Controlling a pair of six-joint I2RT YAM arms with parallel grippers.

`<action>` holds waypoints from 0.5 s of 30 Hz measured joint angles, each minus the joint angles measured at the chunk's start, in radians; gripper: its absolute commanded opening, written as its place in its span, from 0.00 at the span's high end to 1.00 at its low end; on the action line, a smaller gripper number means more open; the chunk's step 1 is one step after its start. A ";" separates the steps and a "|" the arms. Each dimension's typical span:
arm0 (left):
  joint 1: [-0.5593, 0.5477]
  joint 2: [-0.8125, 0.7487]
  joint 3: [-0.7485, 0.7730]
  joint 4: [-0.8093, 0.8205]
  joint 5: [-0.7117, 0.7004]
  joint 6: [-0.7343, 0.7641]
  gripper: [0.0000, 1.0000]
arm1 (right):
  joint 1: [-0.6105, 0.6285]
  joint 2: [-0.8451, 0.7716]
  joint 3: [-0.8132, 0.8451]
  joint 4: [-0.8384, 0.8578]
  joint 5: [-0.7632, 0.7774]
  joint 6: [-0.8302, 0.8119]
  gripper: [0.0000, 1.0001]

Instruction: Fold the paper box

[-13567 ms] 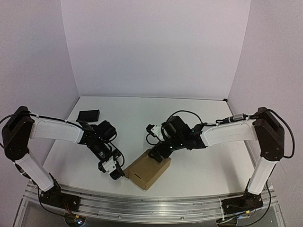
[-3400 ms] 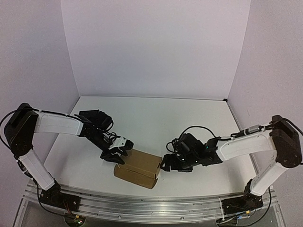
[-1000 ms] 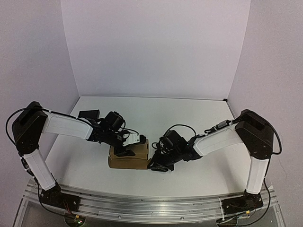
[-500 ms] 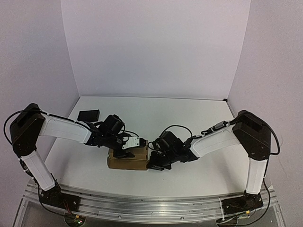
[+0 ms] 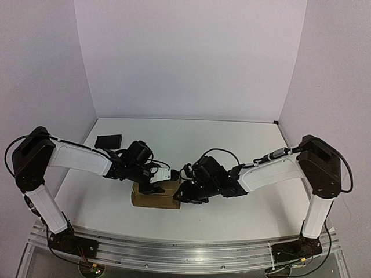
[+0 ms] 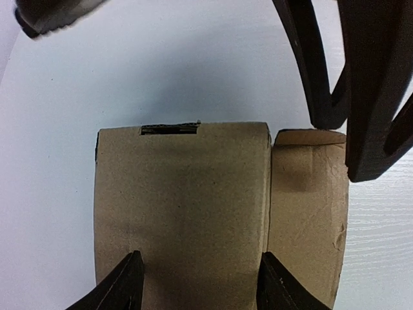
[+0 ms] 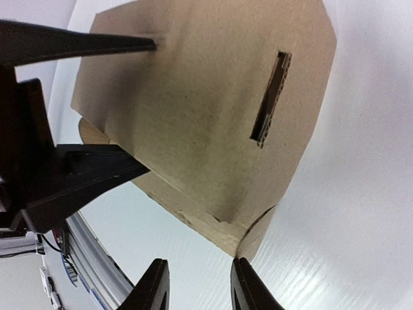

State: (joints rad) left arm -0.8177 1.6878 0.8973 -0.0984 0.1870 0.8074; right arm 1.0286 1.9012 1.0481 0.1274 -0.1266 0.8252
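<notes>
Paper box (image 5: 153, 200) near table (image 5: 243, 145) front centre, between both grippers.
Left gripper (image 6: 200, 255) stands open, fingertips (image 6: 126, 287) apparently pressing the box's top panel near both side edges; right gripper (image 7: 201, 261) is slightly open, empty, just beside the box's end corner.

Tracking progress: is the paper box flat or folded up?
Folded up: the paper box stands as a block with a slotted top panel; a side flap looks untucked.

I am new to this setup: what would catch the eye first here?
A brown cardboard box sits near the front middle of the white table. The left arm's fingers are spread over its top, and the right arm's fingers are at its right end.
</notes>
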 measured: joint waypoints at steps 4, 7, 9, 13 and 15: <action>0.000 0.000 -0.002 0.004 -0.001 0.003 0.41 | 0.000 -0.048 -0.031 0.041 0.006 0.008 0.61; -0.001 0.000 -0.002 0.004 -0.002 0.004 0.41 | 0.000 -0.093 -0.079 0.058 0.034 0.039 0.64; -0.001 0.000 -0.002 0.004 -0.003 0.004 0.41 | 0.002 -0.135 -0.127 0.051 0.064 0.060 0.68; -0.001 0.000 -0.002 0.004 -0.003 0.004 0.41 | 0.017 -0.197 -0.171 0.001 0.134 0.024 0.71; -0.001 0.000 -0.002 0.004 -0.003 0.004 0.41 | 0.036 -0.214 -0.181 -0.004 0.176 -0.026 0.79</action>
State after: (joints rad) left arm -0.8190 1.6878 0.8950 -0.0944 0.1841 0.8112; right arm 1.0649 1.6871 0.8673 0.1234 0.0498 0.7996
